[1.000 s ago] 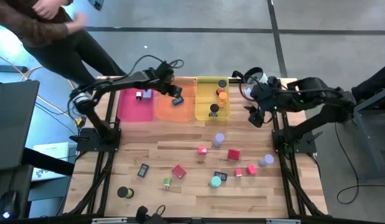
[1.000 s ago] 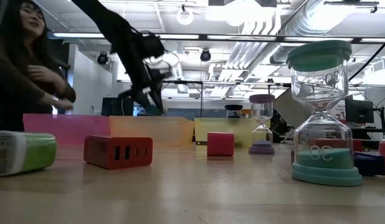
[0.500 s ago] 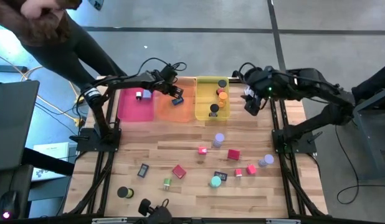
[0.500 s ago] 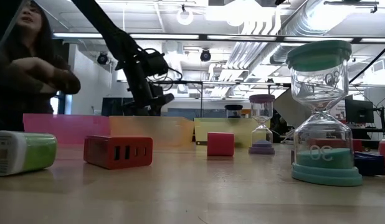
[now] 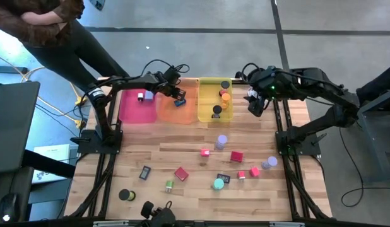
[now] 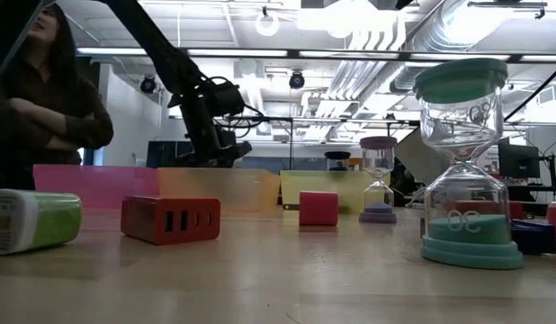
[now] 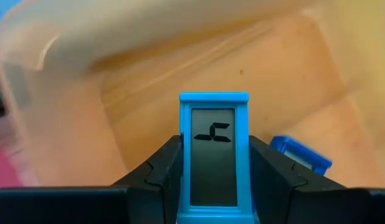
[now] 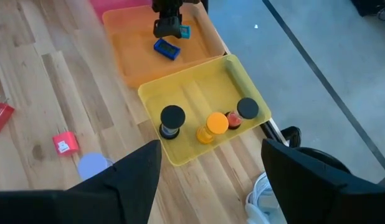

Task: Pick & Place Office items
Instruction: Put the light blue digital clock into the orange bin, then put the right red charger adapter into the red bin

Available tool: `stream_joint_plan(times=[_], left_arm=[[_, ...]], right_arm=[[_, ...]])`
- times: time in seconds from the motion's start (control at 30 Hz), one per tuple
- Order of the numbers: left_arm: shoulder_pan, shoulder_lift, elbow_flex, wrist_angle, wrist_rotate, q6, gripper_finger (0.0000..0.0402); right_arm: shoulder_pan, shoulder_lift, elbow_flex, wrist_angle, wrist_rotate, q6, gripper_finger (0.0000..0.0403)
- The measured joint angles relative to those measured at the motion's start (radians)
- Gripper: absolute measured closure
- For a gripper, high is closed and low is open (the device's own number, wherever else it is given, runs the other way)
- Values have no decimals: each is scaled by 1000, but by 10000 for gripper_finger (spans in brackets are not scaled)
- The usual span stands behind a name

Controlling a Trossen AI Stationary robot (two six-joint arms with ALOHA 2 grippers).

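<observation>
Closest to the table's front edge on the pale wooden tabletop (image 5: 182, 151) lie a black cylinder (image 5: 125, 195), a small green-and-white block (image 5: 169, 186), a flat dark rectangle (image 5: 144, 172), a red block with slots (image 6: 170, 220) and a teal-capped hourglass (image 6: 470, 162), with pink cubes (image 5: 236, 156) and purple-capped timers (image 5: 222, 140) scattered a little farther in. Behind them three translucent trays stand side by side along the far edge: pink (image 5: 137, 108), orange (image 5: 177, 112) and yellow (image 5: 215, 107), the yellow one holding black and orange cylinders (image 8: 212, 124). The left gripper (image 7: 214, 180) hangs over the orange tray, its fingers clamped on a flat bright blue rectangle with a dark face (image 7: 213, 155); another blue rectangle (image 8: 166, 48) lies on that tray's floor. The right gripper (image 5: 255, 106) waits just beside the yellow tray, fingers spread with nothing between them. Beyond the table a person in a dark sleeve (image 6: 46, 117) stands with folded arms under white ceiling pipes (image 6: 368, 40).
</observation>
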Motion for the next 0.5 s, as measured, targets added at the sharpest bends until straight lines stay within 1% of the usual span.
stream_joint_plan(times=[0.1, 0.23, 0.3, 0.4, 0.5], left_arm=[[0, 8, 0, -11, -1, 3, 263], [0, 11, 2, -9, -2, 7, 229], [0, 12, 2, -7, -2, 14, 219], [0, 12, 2, -5, 0, 14, 214], [-2, 12, 1, -5, 0, 14, 212]], right_arm=[[0, 0, 0, -2, 0, 5, 137], [0, 0, 0, -4, -1, 7, 137], [0, 0, 0, -5, -14, 7, 137], [0, 0, 0, -5, -49, 13, 137], [0, 0, 0, -5, -48, 15, 137]])
